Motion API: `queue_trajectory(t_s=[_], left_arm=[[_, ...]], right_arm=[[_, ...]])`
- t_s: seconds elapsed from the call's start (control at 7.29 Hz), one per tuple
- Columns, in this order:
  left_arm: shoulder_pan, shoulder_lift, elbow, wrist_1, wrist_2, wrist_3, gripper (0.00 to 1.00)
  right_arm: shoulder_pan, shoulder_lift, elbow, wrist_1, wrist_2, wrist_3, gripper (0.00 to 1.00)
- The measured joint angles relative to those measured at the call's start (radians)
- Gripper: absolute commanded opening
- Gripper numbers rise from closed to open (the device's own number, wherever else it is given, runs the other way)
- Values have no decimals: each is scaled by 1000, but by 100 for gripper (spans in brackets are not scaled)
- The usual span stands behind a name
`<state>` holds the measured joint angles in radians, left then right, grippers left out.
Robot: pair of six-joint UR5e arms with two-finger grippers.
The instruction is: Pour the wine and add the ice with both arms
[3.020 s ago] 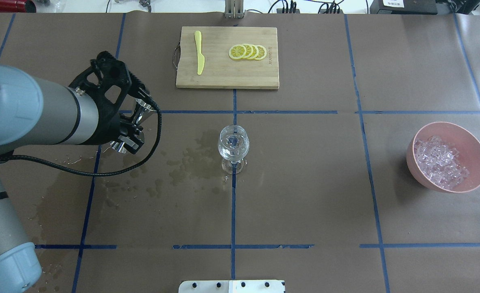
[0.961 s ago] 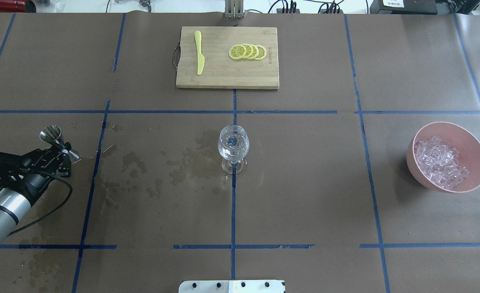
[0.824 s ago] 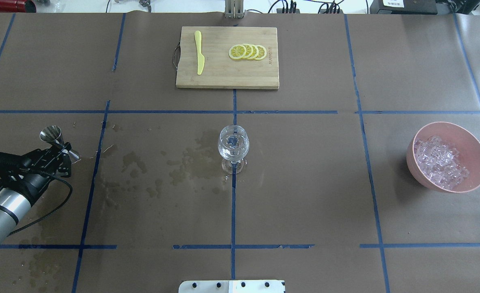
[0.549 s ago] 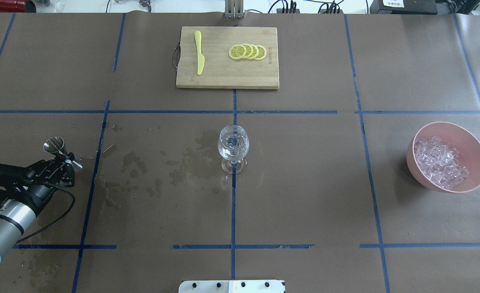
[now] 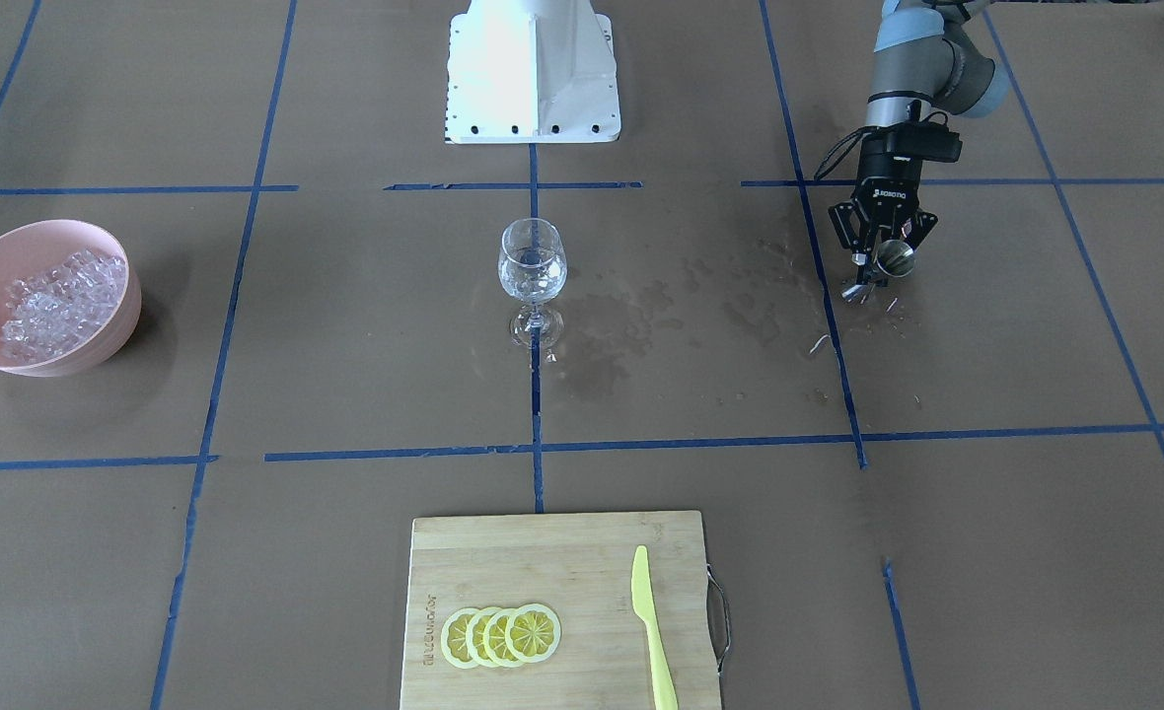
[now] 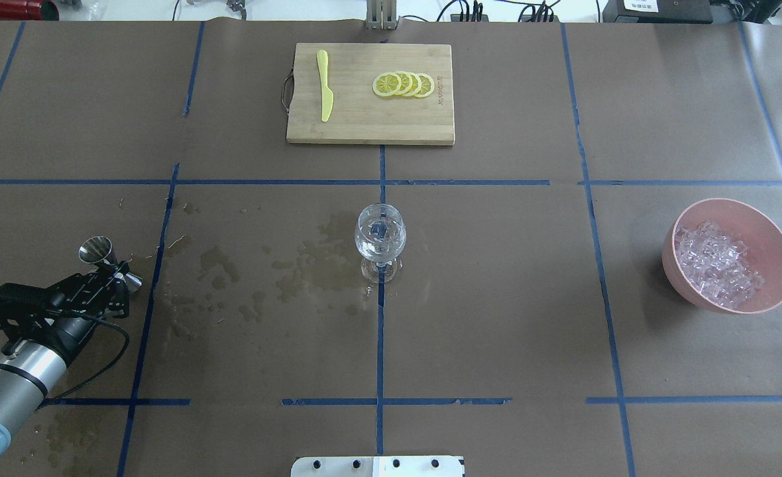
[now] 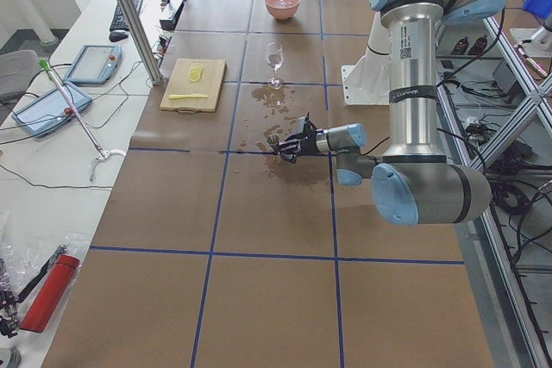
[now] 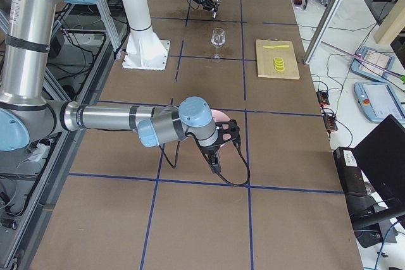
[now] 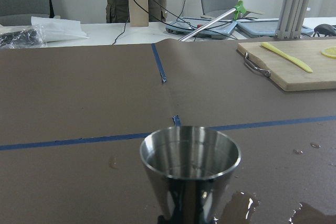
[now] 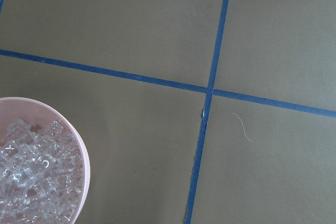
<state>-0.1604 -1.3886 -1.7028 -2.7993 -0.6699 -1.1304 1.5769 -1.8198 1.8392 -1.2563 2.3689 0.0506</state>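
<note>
Steel jigger (image 6: pixel 96 250), slick and light, is clenched at its narrow waist by my left hand (image 6: pixel 116 269); right hand (image 8: pixel 215 164), open and empty.

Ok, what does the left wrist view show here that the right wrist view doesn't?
Only the left wrist view: the steel jigger close up, with wet stains on the paper beside it. Further off is the cutting board with the yellow knife and the edge of a lemon slice.
Only the right wrist view: part of the pink bowl, filled with ice.
Both: brown paper crossed by blue tape lines. Neither shows the wine glass.
</note>
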Motion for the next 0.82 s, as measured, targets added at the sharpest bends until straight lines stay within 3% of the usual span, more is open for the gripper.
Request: queue_trajectory(t_s=[0.82], left_arm=[[19,-11,12,0,1,0,16]], right_arm=[[0,4,-3,-2,-1,0,100]])
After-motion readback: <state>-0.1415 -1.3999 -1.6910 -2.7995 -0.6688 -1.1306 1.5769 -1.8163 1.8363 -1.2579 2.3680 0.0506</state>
